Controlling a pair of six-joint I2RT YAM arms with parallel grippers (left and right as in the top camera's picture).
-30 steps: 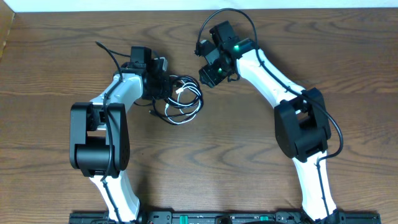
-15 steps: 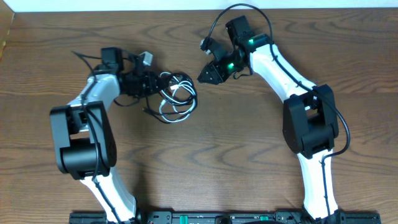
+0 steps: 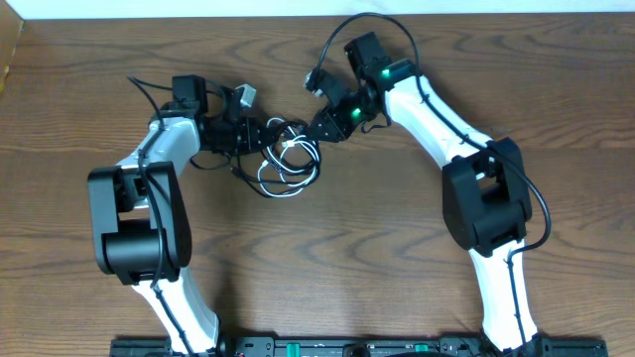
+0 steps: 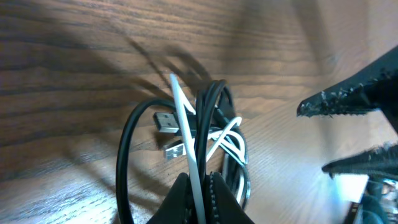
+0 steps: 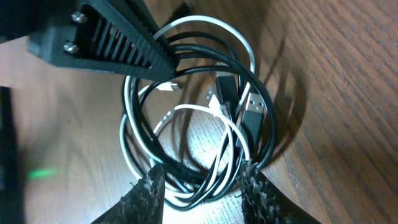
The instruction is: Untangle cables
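The thin black cable (image 4: 124, 163) and the thinner white cable (image 4: 181, 115) lie looped together in one coil (image 3: 288, 167) on the table's middle-left. My left gripper (image 4: 198, 180) is shut on the white cable and a black strand at the coil's left side (image 3: 262, 137). The right gripper (image 5: 202, 173) is open at the coil's right edge (image 3: 316, 129). Its fingers (image 5: 148, 190) straddle several black and white strands without pinching them. Small plugs (image 5: 252, 113) lie inside the coil.
The wooden table (image 3: 327, 248) carries only the coil and both arms. A light strip runs along the far edge (image 3: 198, 8). The left arm's own thick black wire (image 3: 149, 87) loops behind its wrist, and the right arm's (image 3: 372, 20) arcs above its wrist.
The right gripper has come up slightly and to the left onto the coil's right edge, and its jaws have narrowed. The left gripper kept its hold and rose slightly.
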